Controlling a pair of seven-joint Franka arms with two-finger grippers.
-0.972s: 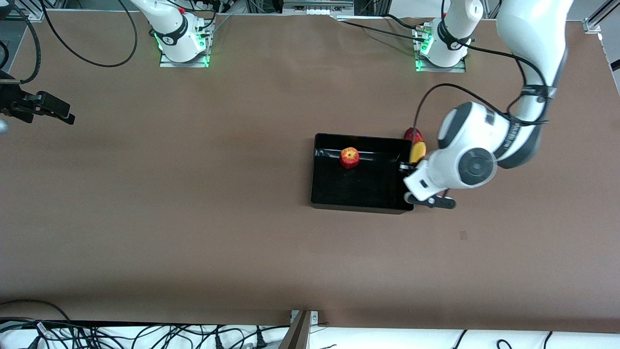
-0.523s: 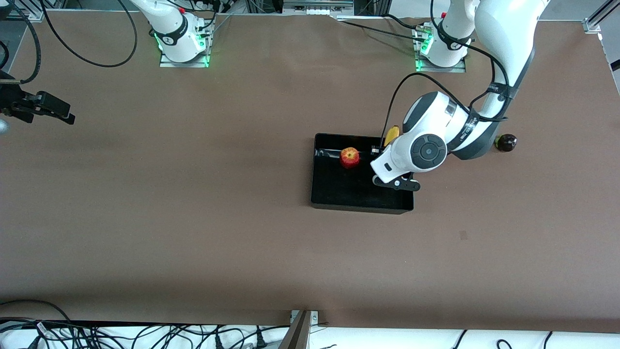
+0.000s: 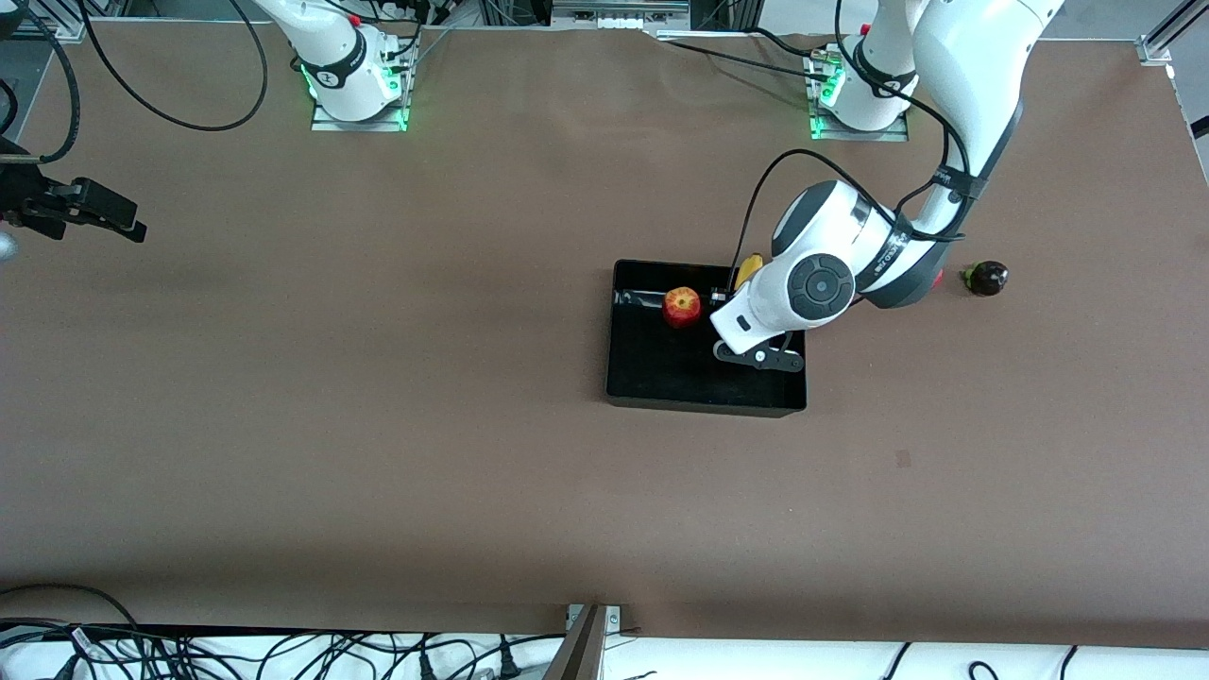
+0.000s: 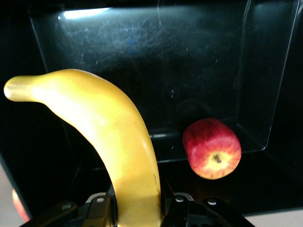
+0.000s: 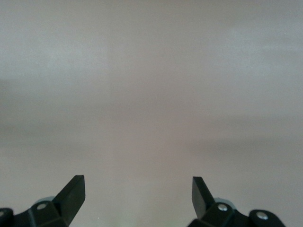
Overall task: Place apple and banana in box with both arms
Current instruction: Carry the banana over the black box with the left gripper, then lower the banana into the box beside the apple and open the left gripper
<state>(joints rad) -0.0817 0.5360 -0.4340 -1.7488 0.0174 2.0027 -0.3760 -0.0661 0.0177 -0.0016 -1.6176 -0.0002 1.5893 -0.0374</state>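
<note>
The black box [image 3: 704,408] sits on the brown table, toward the left arm's end. The red-yellow apple [image 3: 682,307] lies inside it near the wall farthest from the front camera; it also shows in the left wrist view [image 4: 212,148]. My left gripper [image 4: 137,208] is shut on the yellow banana [image 4: 109,127] and holds it over the inside of the box [image 4: 165,56], beside the apple. In the front view only the banana's tip [image 3: 749,269] shows past the left wrist. My right gripper [image 3: 118,222] is open and empty over bare table at the right arm's end; its wrist view [image 5: 137,184] shows only tabletop.
A dark round fruit [image 3: 985,278] lies on the table beside the box toward the left arm's end. A bit of a red fruit [image 3: 937,277] peeks out from under the left forearm. Cables run along the table edge nearest the front camera.
The left arm has carried the banana from beside the box's end wall to over the inside of the box, closer to the apple. The right arm has not moved.
</note>
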